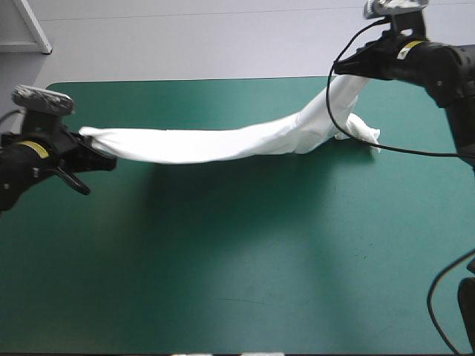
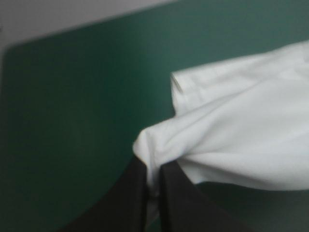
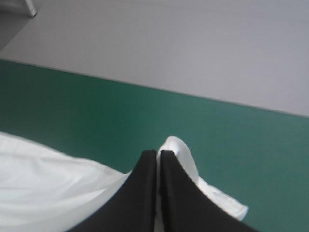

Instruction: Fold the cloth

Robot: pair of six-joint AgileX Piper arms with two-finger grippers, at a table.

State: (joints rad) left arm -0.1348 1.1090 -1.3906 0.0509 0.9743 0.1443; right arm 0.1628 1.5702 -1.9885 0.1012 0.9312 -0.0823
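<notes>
The white T-shirt [image 1: 223, 142] hangs stretched in a long band across the far half of the table, lifted between both arms. My left gripper [image 1: 100, 157] is shut on the T-shirt's left end at the table's left side; in the left wrist view the cloth [image 2: 231, 145] bunches just past the pinching gripper [image 2: 153, 169]. My right gripper [image 1: 343, 68] is raised at the far right and shut on the other end, the fabric [image 3: 58, 188] showing beside and beyond that gripper [image 3: 158, 154]. A sleeve or corner [image 1: 364, 133] droops onto the table under the right gripper.
The teal-green cover [image 1: 245, 274] lies bare across the whole near half. Its far edge [image 1: 193, 80] runs just behind the T-shirt. A black cable loops down from the right wrist over the table's right side.
</notes>
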